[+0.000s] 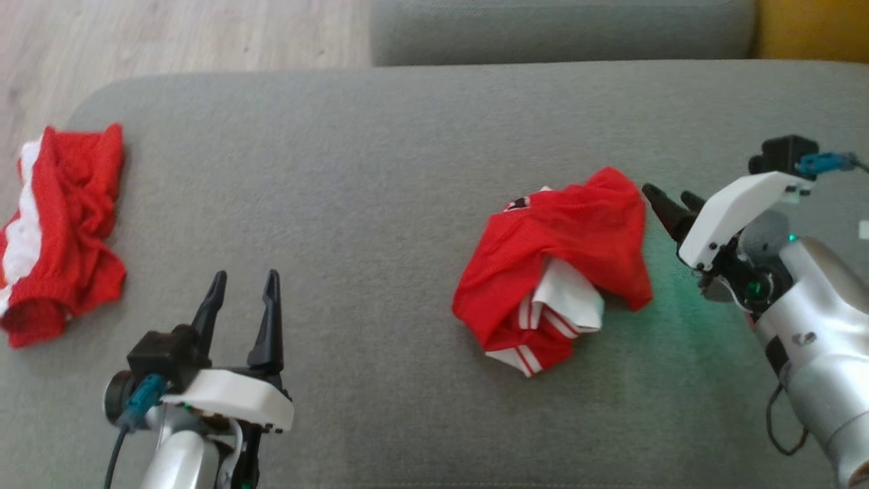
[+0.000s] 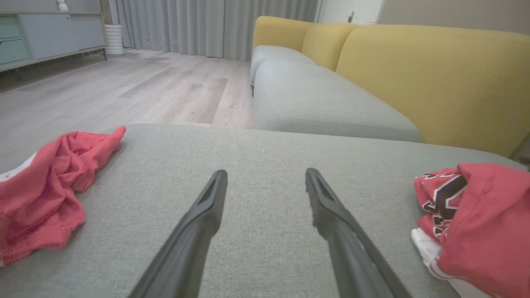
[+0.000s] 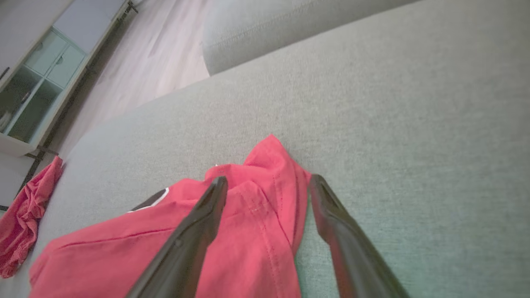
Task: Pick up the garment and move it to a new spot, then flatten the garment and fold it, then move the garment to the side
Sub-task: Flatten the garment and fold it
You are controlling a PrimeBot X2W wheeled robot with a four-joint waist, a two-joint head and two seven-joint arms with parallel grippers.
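The garment (image 1: 557, 265) is a crumpled red jersey with white striped trim, lying right of centre on the grey cushion (image 1: 380, 170). My right gripper (image 1: 669, 200) hovers at its right edge, fingers pointing toward it. In the right wrist view that gripper (image 3: 268, 181) is open, and a raised red fold of the garment (image 3: 256, 215) lies between its two fingers. My left gripper (image 1: 241, 285) stands open over bare cushion at the lower left, well away from the garment. The left wrist view has this gripper (image 2: 266, 174) open with nothing in it and the garment (image 2: 484, 223) at the right edge.
A second red and white garment (image 1: 61, 231) lies bunched at the cushion's left edge, also seen as a red heap (image 2: 45, 186) in the left wrist view. Wooden floor (image 1: 170, 34) lies beyond. Another grey seat (image 2: 323, 99) with yellow backrests (image 2: 434, 78) stands behind.
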